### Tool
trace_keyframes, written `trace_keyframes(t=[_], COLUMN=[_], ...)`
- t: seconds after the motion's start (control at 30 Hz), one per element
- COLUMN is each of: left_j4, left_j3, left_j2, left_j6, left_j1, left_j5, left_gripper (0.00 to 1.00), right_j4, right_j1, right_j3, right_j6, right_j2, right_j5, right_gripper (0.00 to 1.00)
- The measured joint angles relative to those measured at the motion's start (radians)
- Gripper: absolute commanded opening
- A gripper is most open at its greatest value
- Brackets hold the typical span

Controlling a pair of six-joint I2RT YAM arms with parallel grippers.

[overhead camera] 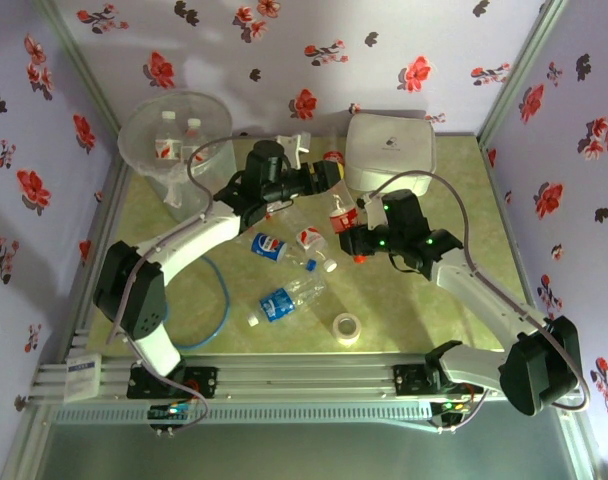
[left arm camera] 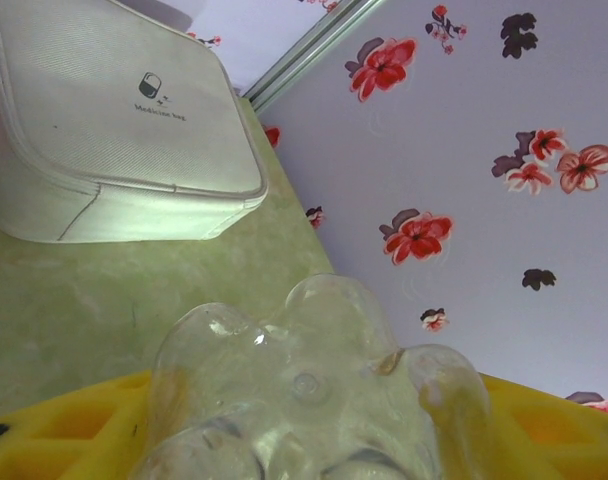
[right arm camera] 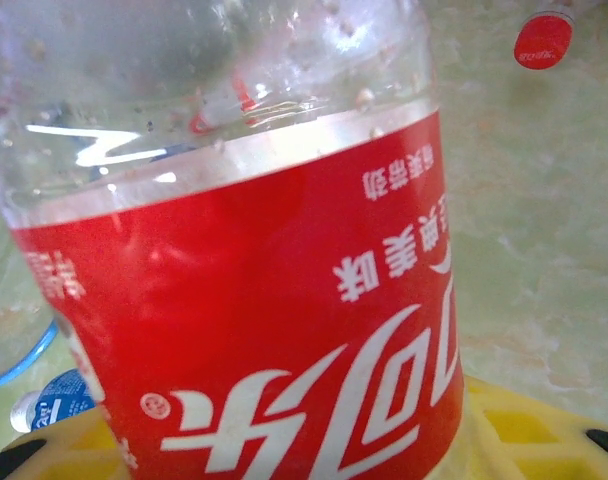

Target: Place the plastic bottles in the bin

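Red-label bottle is clamped in your right gripper, left gripper straddles the same bottle's base at 12 o'clock, can't tell if it grips; bin at 10 o'clock holds two, three loose bottles left near 6 o'clock.

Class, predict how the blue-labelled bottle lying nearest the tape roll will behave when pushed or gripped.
The blue-labelled bottle lies on its side, so a sideways push would probably roll it. It looks empty, so it is likely light. Its thin clear wall may dent under a firm squeeze.

About seven plastic bottles, one clear bin, one white box, one tape roll
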Motion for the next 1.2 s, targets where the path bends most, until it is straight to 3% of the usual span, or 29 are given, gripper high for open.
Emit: trace_keyframes(t=[0.03, 0.1, 0.13, 0.33, 0.43, 0.7, 0.87, 1.07, 1.2], left_j4=[-0.010, -0.034, -0.047, -0.142, -0.228, -0.469, -0.528, -0.523, -0.525], left_j3=[0.010, 0.042, 0.060, 0.190, 0.282, 0.610, 0.747, 0.769, 0.770], left_j2=[0.001, 0.008, 0.012, 0.019, 0.018, 0.005, -0.039, -0.038, 0.050], left_j6=[0.007, 0.027, 0.034, 0.117, 0.185, 0.392, 0.483, 0.513, 0.546], left_j1=[0.000, 0.000, 0.001, 0.028, 0.082, 0.359, 0.520, 0.652, 0.676], left_j5=[0.000, -0.001, -0.002, 0.000, 0.002, -0.082, -0.169, -0.227, -0.232], left_gripper=[0.44, 0.42, 0.42, 0.39, 0.39, 0.27, 0.17, 0.01, 0.00], right_j4=[0.005, 0.012, 0.012, -0.010, -0.047, -0.100, -0.109, -0.122, -0.139], right_j1=[0.000, 0.000, 0.001, 0.002, -0.005, -0.063, -0.073, -0.073, -0.074], right_j3=[0.000, 0.000, 0.000, 0.003, 0.016, 0.024, 0.016, 0.016, 0.016], right_j6=[0.004, 0.002, -0.002, -0.010, -0.018, -0.027, -0.027, -0.028, -0.028], right_j2=[0.000, -0.002, -0.003, -0.067, -0.124, -0.177, -0.143, -0.105, -0.104], right_j5=[0.000, -0.003, -0.003, 0.055, 0.118, 0.197, 0.208, 0.212, 0.221], right_gripper=[0.68, 0.94, 0.99, 0.99, 0.99, 0.99, 0.99, 0.99, 0.99])
